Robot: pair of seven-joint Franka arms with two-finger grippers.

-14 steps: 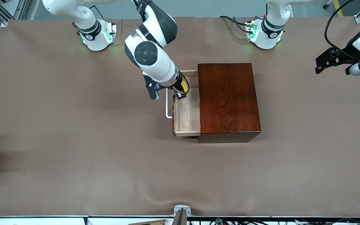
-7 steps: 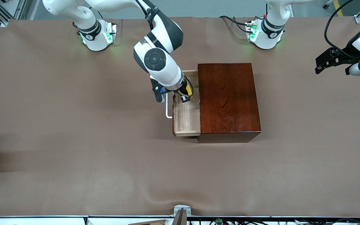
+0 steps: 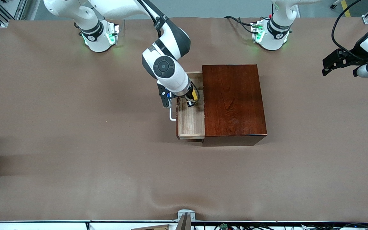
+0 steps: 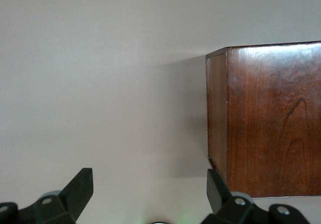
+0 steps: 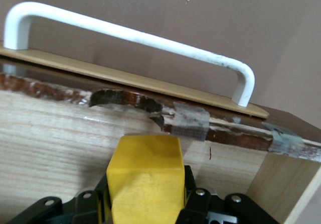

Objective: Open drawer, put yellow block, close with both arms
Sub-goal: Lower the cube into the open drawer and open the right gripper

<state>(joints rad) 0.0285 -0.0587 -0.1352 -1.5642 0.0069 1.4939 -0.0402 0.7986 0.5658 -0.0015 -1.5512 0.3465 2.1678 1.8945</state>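
Right gripper (image 3: pixel 193 101) clamps the yellow block (image 5: pixel 145 176) low over the open drawer (image 3: pixel 191 119), possibly just inside it. Left gripper (image 4: pixel 148 194) waits, fingers spread, above the table (image 3: pixel 75 127) beside the box (image 3: pixel 233 102).

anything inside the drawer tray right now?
The drawer stands open, its visible pale-wood floor bare. The right claw holds the yellow block just inside it, not released. The part of the tray under the mahogany box is hidden.
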